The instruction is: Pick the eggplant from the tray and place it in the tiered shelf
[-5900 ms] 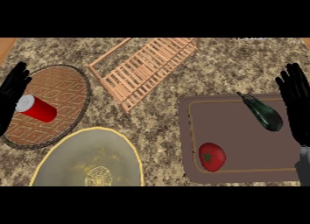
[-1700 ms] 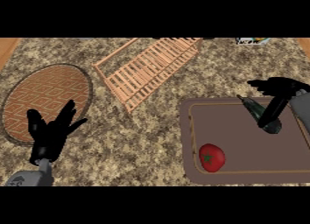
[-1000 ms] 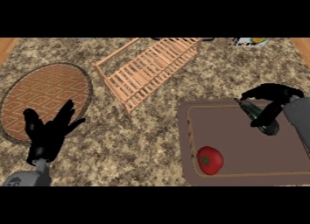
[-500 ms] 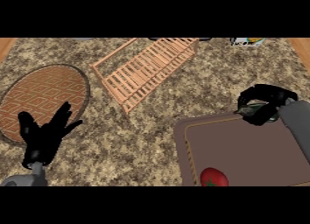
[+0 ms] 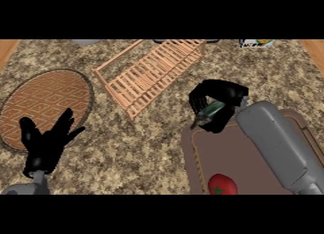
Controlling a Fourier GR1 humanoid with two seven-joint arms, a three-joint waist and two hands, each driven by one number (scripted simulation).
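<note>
The right hand (image 5: 218,103) has its fingers curled around the eggplant (image 5: 211,111), of which only a dark green part shows between the fingers, so most of it is hidden. The hand holds it above the far left corner of the tray (image 5: 191,157), between the tray and the tiered shelf (image 5: 151,73), which lies on the counter as a frame of pale wooden slats, tilted in the view. The carrying step seems to be in progress, and the placing is not yet done. The main risk, as a judgement, is that the eggplant slips out, because it is smooth and long and the fingers seem to cover only a part of it; a quick swing of the arm could turn it in the hand. A second risk is at the shelf: its near edge rail stands between the hand and the slats, so a low approach could push the shelf or catch the eggplant's tip on the rail. If it is released on the slats at an angle, it may also roll off to the counter. A red tomato (image 5: 222,185) stays on the tray near the lower edge, well apart from the hand. A round woven mat (image 5: 46,107) lies at the left, and the left hand (image 5: 46,146) rests open beside it, fingers up, not in the path.
</note>
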